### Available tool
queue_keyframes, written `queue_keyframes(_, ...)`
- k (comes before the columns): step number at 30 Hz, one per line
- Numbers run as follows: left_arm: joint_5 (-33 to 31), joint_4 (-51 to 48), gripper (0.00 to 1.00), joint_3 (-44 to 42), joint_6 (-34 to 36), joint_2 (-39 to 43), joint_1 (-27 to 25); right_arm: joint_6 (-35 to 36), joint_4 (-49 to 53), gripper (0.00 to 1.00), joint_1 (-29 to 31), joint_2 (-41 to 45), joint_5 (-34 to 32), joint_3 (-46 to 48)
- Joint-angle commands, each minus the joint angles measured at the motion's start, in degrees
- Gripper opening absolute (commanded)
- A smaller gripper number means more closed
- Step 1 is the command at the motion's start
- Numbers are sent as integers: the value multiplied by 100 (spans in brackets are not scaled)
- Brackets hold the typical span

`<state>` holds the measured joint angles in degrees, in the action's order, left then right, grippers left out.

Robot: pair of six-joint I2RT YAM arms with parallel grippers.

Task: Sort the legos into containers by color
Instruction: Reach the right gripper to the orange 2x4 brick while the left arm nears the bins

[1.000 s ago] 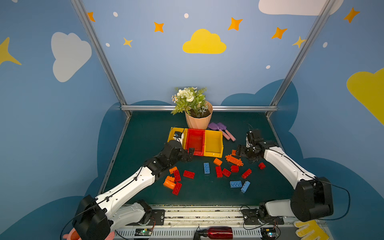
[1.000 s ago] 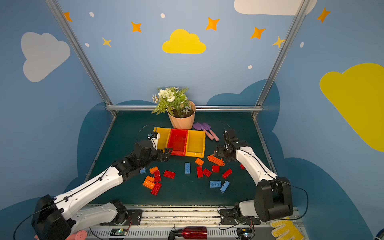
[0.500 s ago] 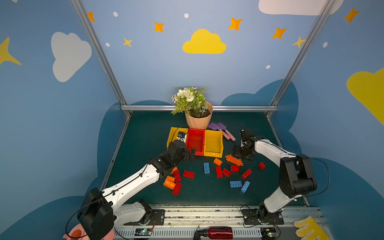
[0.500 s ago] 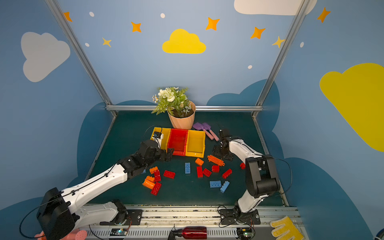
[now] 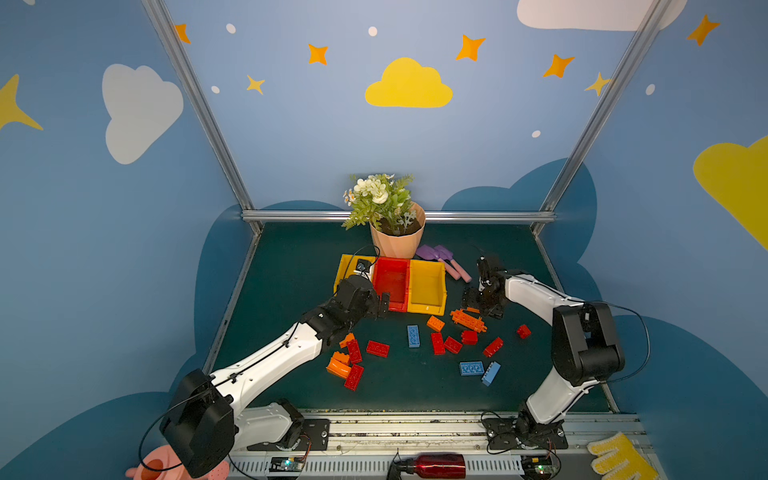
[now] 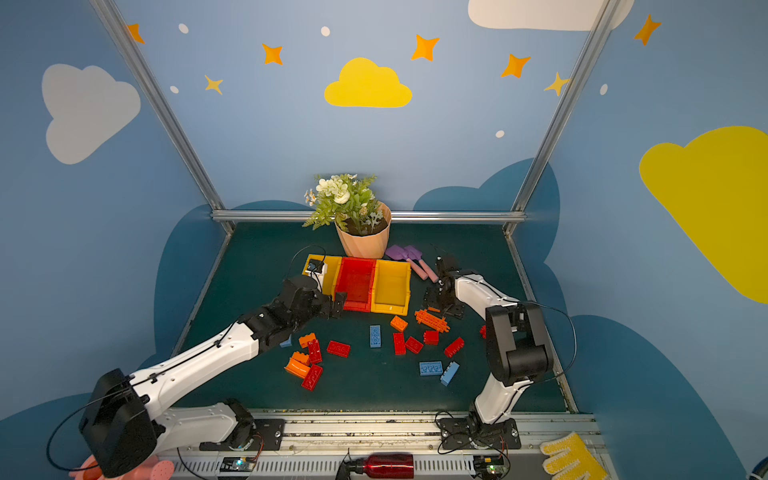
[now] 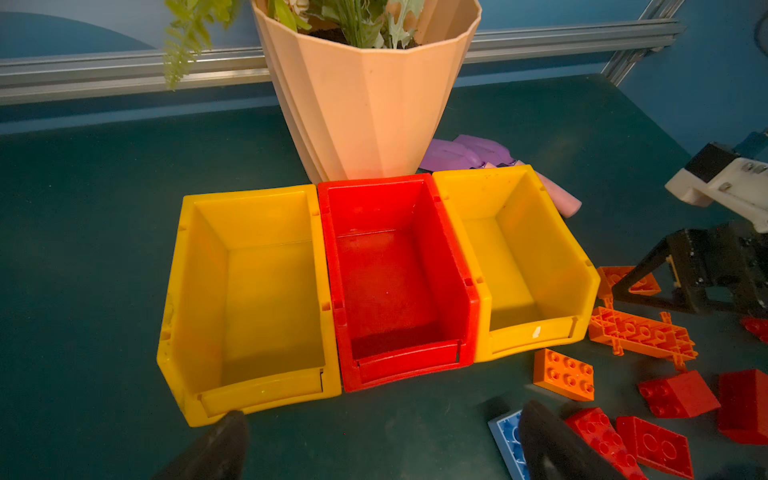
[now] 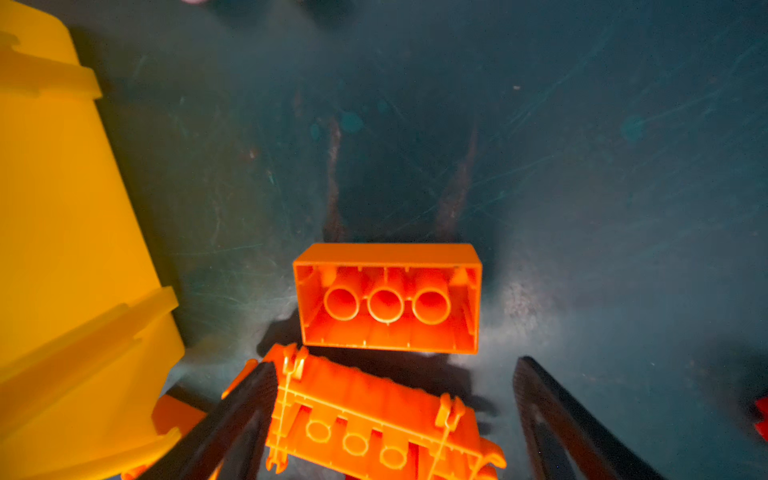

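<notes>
Right gripper (image 8: 388, 368), jaws spread and empty, having swung inward, is closing in on an orange brick (image 8: 388, 299) lying hollow-side-out beside the right yellow bin (image 8: 62, 249), while the left gripper (image 7: 382, 415) is hovering open before the three empty bins (image 7: 386, 282), so sorting is only starting.

Blue walls (image 5: 291, 124) painted with yellow and white clouds (image 5: 408, 85), orange stars (image 5: 470, 48) and darker blue humps close in a dark green bench (image 5: 299, 266). Silver metal posts (image 5: 201, 108) rise from the corners well beyond the left gripper (image 5: 380, 305), and a rail (image 5: 478, 216) joins them along the bench's far edge. A slotted metal track (image 5: 415, 428) runs behind the gripper along the near edge. The light is soft and even.
</notes>
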<state>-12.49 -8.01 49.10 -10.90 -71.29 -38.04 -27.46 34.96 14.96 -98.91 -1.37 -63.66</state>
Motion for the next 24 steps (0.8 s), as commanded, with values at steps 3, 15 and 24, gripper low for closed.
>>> queue_keyframes(3, 36, 42, 100, 223, 158, -86, 78, -71, 60, 86, 22, -316, -64, -384)
queue_keyframes(15, 41, 53, 100, 193, 88, -157, 251, 74, 335, 76, 23, -810, -92, -775)
queue_keyframes(24, 190, 196, 100, 367, 44, -518, 310, 220, 520, 65, 18, -981, -90, -909)
